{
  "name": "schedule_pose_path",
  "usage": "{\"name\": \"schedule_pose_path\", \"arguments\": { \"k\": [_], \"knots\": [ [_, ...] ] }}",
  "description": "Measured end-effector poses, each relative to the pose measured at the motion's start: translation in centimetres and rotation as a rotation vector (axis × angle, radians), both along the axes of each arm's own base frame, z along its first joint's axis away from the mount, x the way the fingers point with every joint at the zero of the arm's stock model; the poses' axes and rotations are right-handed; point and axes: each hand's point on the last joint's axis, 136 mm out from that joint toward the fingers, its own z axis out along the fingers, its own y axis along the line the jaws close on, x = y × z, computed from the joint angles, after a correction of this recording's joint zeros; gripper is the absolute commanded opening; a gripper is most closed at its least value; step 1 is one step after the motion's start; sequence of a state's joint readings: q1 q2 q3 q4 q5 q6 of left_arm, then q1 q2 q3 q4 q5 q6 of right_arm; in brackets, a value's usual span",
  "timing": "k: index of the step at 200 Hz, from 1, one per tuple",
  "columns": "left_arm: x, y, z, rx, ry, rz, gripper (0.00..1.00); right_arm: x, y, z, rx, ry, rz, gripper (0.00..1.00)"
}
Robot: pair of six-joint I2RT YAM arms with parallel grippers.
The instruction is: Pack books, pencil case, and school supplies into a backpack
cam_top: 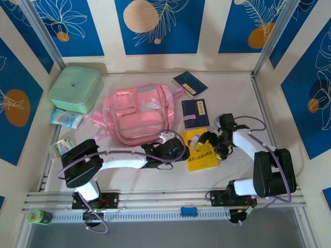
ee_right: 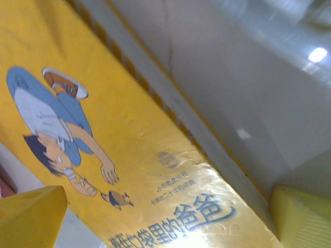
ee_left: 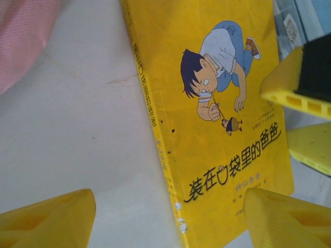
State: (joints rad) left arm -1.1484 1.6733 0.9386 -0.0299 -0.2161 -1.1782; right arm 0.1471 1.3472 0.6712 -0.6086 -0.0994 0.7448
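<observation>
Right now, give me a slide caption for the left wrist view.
Open left gripper hovers over the yellow book lying flat on the table, pink backpack at the corner.

Bright, R wrist blurry w/ glare

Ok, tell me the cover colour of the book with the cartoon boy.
The book is bright yellow; the left wrist view shows it best.

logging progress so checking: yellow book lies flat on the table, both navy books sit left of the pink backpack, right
No, top external shows both navy books right of the pink backpack; the yellow book is flat on the table.
</observation>
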Motion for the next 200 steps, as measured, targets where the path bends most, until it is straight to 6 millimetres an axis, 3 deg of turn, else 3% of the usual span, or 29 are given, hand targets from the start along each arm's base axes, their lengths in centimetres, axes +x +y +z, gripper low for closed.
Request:
{"name": "schedule_pose_path", "arguments": {
  "k": [22, 42, 57, 75, 93, 170, 200],
  "knots": [
    [0.8, 1.2, -0.9, 0.014, 0.012, 0.028, 0.70, -1.5, 2.6, 0.8, 0.028, -0.018, 0.066, 0.99],
    [1.2, 1.9, -1.7, 0.029, 0.020, 0.040, 0.62, -2.9, 5.1, 1.9, 0.082, -0.029, 0.133, 0.95],
    [1.3, 1.8, -2.2, 0.020, 0.031, 0.031, 0.59, -2.6, 4.8, 2.1, 0.097, -0.035, 0.106, 0.87],
    [1.1, 1.5, -3.0, 0.033, 0.044, 0.005, 0.59, -1.6, 3.0, 1.9, 0.110, -0.045, 0.032, 0.77],
    [1.1, 1.5, -3.7, 0.070, 0.053, -0.010, 0.58, -1.1, 1.8, 1.6, 0.108, -0.049, 0.013, 0.72],
    [1.4, 1.9, -4.5, 0.118, 0.057, -0.034, 0.47, -1.2, 4.0, -0.2, 0.182, -0.011, 0.109, 0.67],
    [1.4, 2.0, -4.7, 0.132, 0.063, -0.039, 0.44, -1.5, 5.0, -0.1, 0.195, -0.017, 0.150, 0.66]
  ]
}}
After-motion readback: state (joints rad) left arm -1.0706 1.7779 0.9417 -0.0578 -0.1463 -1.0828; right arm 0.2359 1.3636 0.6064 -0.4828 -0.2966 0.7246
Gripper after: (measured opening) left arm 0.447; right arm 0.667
